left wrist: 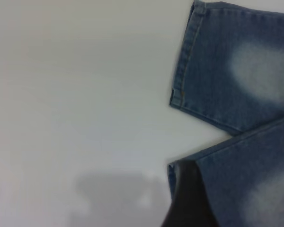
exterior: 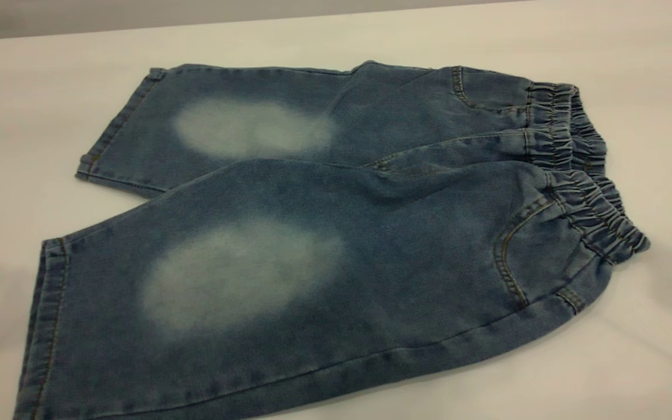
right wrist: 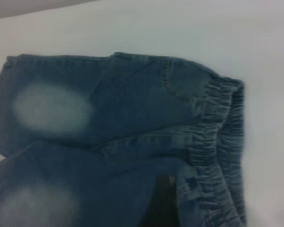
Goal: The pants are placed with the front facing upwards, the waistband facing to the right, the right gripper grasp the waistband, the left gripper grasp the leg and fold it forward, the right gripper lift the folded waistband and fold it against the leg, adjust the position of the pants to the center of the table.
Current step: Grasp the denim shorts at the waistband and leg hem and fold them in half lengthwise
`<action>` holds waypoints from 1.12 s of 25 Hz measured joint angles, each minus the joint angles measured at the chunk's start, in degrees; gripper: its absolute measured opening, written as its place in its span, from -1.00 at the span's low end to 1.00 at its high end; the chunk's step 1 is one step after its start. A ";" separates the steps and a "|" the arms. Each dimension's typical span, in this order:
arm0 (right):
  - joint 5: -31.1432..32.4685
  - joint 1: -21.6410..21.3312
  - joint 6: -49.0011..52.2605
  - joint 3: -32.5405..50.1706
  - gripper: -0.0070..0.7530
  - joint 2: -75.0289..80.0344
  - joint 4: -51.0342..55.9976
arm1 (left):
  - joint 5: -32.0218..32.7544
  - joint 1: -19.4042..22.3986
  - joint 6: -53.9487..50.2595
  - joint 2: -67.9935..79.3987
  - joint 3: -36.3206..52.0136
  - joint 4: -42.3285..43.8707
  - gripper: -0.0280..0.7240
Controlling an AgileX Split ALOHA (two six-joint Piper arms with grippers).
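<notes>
The blue denim pants (exterior: 336, 233) lie flat on the white table (exterior: 633, 70), front up, with pale oval patches on both legs. The gathered waistband (exterior: 581, 169) is at the right and the two leg hems point left. Neither gripper shows in the exterior view. In the left wrist view a black part of my left gripper (left wrist: 187, 201) sits over the hem corner of the near leg (left wrist: 236, 189). In the right wrist view a dark part of my right gripper (right wrist: 161, 203) lies over the denim just beside the waistband (right wrist: 217, 142).
Bare white tabletop surrounds the pants on the left (left wrist: 75, 94), at the back and to the right (right wrist: 270, 71). The table's far edge (exterior: 196, 22) runs along the back. Soft shadows fall on the table at both ends of the pants.
</notes>
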 joint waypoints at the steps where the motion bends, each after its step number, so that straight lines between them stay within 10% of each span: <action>1: -1.10 0.00 -0.76 0.00 0.53 1.18 1.34 | -0.32 0.00 0.49 0.00 0.00 -0.58 0.30; 28: 0.46 0.16 -9.93 0.14 0.53 20.20 9.22 | -16.88 0.00 10.02 22.77 -6.11 -12.47 0.30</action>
